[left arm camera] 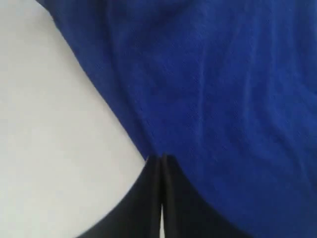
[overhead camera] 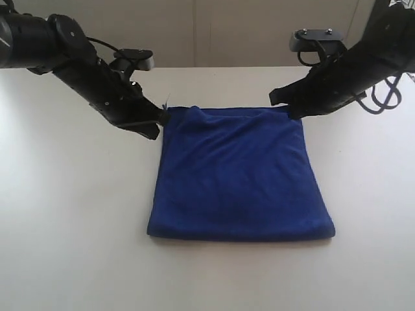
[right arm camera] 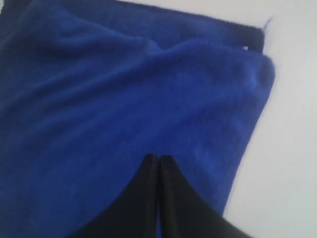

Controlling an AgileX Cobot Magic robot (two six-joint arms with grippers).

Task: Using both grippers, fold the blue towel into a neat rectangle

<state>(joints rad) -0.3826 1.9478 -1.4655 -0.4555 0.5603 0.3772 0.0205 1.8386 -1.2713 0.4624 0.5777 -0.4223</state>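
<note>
The blue towel (overhead camera: 240, 175) lies doubled over on the white table as a rough rectangle, with wrinkles running along its far edge. At its far left corner, my left gripper (overhead camera: 162, 116) is shut but empty above the cloth; in the left wrist view the towel (left arm camera: 223, 89) lies flat below the closed fingertips of that gripper (left arm camera: 161, 157). My right gripper (overhead camera: 290, 111) is shut at the far right corner. In the right wrist view that gripper (right arm camera: 158, 158) has its tips pressed together above the towel (right arm camera: 124, 99). A small white label (right arm camera: 245, 48) shows between two layers at one corner.
The white table (overhead camera: 78, 227) spreads bare around the towel on all sides. Black cables (overhead camera: 382, 94) hang off the right arm at the far right. A pale wall rises behind the table's far edge.
</note>
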